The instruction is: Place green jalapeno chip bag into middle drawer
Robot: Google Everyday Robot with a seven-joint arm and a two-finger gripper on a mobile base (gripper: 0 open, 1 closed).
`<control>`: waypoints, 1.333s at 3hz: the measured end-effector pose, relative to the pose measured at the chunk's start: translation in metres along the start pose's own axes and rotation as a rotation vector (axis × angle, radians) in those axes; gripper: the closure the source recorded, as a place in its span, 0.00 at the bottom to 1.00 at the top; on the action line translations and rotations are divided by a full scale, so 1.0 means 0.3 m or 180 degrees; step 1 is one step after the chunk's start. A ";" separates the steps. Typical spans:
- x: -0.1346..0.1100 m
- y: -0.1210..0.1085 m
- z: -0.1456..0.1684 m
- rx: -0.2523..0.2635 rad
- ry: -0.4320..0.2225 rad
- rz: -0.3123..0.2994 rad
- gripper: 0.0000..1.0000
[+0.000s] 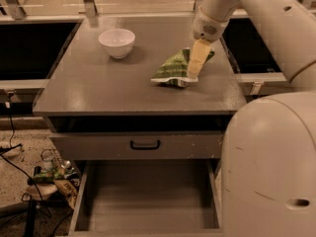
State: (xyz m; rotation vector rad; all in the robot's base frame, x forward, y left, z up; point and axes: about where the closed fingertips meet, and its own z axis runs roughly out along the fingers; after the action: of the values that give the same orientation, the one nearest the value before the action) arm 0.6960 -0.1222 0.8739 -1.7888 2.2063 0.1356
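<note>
The green jalapeno chip bag (172, 69) lies crinkled on the grey cabinet top (98, 88), right of centre. My gripper (193, 74) reaches down from the upper right and hovers open just over the bag's right end, not yet resting on it. The middle drawer (148, 201) is pulled out below, and its bare flat floor is showing. The bag is on the cabinet top, not in the drawer.
A white bowl (117, 42) stands at the back left of the cabinet top. A grey drawer front with a black curved handle (145, 145) sits above the open drawer. My own body (269, 167) fills the lower right. Cables and clutter (49, 177) lie on the floor at the left.
</note>
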 end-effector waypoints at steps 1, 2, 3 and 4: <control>-0.008 -0.005 0.007 0.0022 -0.0046 -0.0009 0.00; -0.010 0.007 0.024 -0.0032 -0.0083 -0.0008 0.00; 0.002 0.033 0.074 -0.0152 -0.0099 0.0029 0.00; 0.026 0.071 0.152 -0.0309 -0.0084 0.0095 0.03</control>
State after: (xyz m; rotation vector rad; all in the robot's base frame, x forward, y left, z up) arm 0.6817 -0.1130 0.8259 -1.7935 2.2444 0.2758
